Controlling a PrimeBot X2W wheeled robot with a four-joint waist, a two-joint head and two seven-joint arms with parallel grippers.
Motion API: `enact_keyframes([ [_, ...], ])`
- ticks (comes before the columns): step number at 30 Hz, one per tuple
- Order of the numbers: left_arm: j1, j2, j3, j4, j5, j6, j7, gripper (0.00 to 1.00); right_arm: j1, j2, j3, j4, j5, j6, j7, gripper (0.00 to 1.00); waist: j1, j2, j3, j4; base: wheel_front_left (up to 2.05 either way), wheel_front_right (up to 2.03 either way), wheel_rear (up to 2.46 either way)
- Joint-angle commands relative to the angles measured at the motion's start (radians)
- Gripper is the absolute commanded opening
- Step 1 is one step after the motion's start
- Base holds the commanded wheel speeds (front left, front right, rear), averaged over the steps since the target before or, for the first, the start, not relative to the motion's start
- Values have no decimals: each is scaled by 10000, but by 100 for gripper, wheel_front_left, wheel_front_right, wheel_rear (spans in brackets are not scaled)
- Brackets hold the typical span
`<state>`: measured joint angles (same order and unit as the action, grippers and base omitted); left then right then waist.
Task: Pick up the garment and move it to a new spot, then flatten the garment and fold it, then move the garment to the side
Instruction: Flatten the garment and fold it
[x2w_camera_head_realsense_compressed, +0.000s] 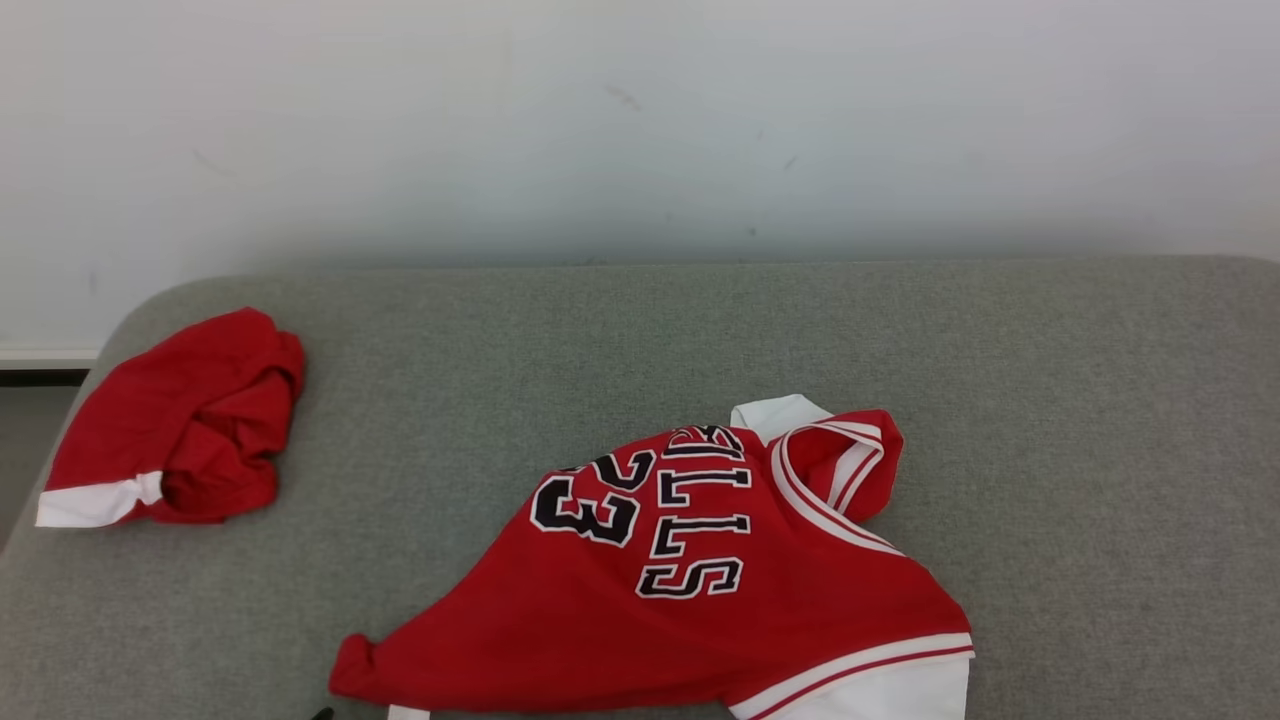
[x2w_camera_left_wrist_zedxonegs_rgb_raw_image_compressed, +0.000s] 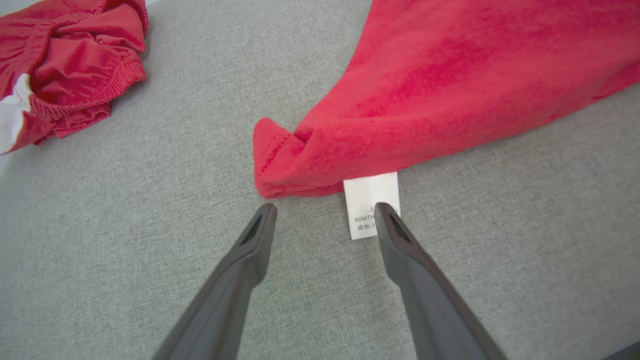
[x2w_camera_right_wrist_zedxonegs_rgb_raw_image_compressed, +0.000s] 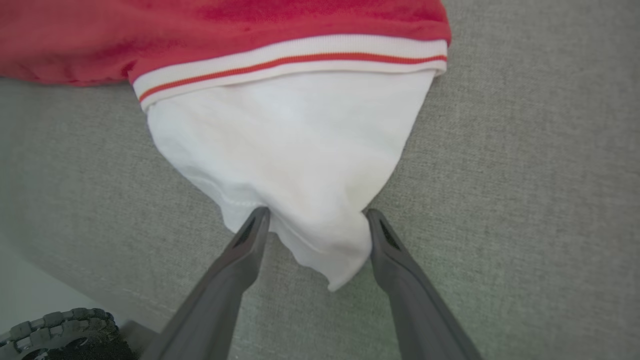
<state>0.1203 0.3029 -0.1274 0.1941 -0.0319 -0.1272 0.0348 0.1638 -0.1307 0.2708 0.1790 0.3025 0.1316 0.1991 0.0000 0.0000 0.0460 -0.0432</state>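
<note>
Both wide and empty, the left hand (x2w_camera_left_wrist_zedxonegs_rgb_raw_image_compressed: 325, 207) is facing the jersey (x2w_camera_head_realsense_compressed: 700, 580) at its bunched corner, and the right hand (x2w_camera_right_wrist_zedxonegs_rgb_raw_image_compressed: 316, 213) is straddling the white sleeve (x2w_camera_right_wrist_zedxonegs_rgb_raw_image_compressed: 290, 145) by the cushion (x2w_camera_head_realsense_compressed: 1100, 400) front edge; each should be biting deep.

Red jersey (x2w_camera_head_realsense_compressed: 690, 600), black-white lettering, white red-striped trim; red shorts (x2w_camera_head_realsense_compressed: 180, 415), white band; grey surface (x2w_camera_head_realsense_compressed: 1080, 420).

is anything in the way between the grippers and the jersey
Nothing visible. The open left gripper sits just short of the red corner of the jersey, one finger over its white label. The open right gripper straddles the tip of its white sleeve. The crumpled red shorts lie well apart to the left.
</note>
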Motion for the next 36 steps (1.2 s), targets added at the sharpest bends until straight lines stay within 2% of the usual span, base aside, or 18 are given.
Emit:
enact_keyframes([
  [1, -114, 91, -22, 57, -169, -5, -66, 100, -104, -43, 6, 56, 8, -17, -75, 100, 0, 0, 28, -8, 0, 0, 0],
  [14, -748, 819, -623, 303, 675, 96, -44, 100, -343, -82, 120, 90, 141, -17, -275, 100, 0, 0, 267, -71, 0, 0, 0],
  [36, -1883, 1685, -1857, 884, 959, -5, 182, 100, -597, -183, 433, 215, 366, -17, -174, 100, 0, 0, 586, -136, 0, 0, 0],
])
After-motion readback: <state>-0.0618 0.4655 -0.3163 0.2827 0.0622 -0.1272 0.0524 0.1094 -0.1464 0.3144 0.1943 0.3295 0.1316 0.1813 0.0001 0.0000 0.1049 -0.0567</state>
